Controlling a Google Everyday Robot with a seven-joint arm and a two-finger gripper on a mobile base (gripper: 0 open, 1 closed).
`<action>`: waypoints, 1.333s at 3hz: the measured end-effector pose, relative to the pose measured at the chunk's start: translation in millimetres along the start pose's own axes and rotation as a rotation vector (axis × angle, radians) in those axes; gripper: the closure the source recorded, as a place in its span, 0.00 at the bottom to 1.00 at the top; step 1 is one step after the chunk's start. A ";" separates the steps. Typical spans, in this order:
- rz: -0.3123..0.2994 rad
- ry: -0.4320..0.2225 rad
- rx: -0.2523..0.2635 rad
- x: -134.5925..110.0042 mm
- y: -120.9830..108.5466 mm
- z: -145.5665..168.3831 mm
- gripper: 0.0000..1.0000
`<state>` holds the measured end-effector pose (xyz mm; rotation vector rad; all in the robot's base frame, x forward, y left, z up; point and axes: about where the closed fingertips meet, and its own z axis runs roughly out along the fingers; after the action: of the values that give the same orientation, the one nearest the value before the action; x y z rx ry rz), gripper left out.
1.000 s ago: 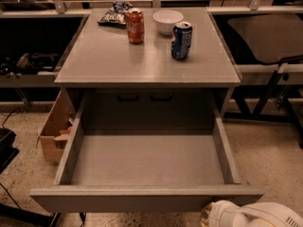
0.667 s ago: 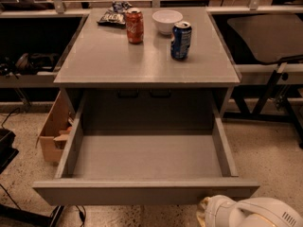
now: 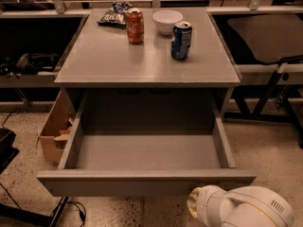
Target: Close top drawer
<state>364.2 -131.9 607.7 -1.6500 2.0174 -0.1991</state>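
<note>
1. The top drawer (image 3: 142, 183) stands pulled far out from under the desk (image 3: 142, 63). Its grey tray shows only its bare floor.
2. On the desk stand a red can (image 3: 135, 26), a blue can (image 3: 181, 40), a white bowl (image 3: 167, 21) and a dark snack bag (image 3: 113, 14). A cardboard box (image 3: 53, 132) sits on the floor just beside the drawer's left wall, its contents unclear.
3. The white arm (image 3: 248, 209) comes in at the lower right corner. The gripper (image 3: 194, 203) is just below the right part of the drawer front; whether it is released or clenched cannot be told.
4. Since a second ago, the drawer front has gone in slightly and the arm is higher in view.
</note>
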 end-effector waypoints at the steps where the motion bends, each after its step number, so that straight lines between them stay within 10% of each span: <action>1: -0.025 -0.042 0.030 -3.6 -23.9 12.0 1.00; 4: -0.144 -0.108 0.063 -20.9 -73.9 44.7 1.00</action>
<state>452.4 -121.1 607.4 -1.7300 1.7968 -0.2176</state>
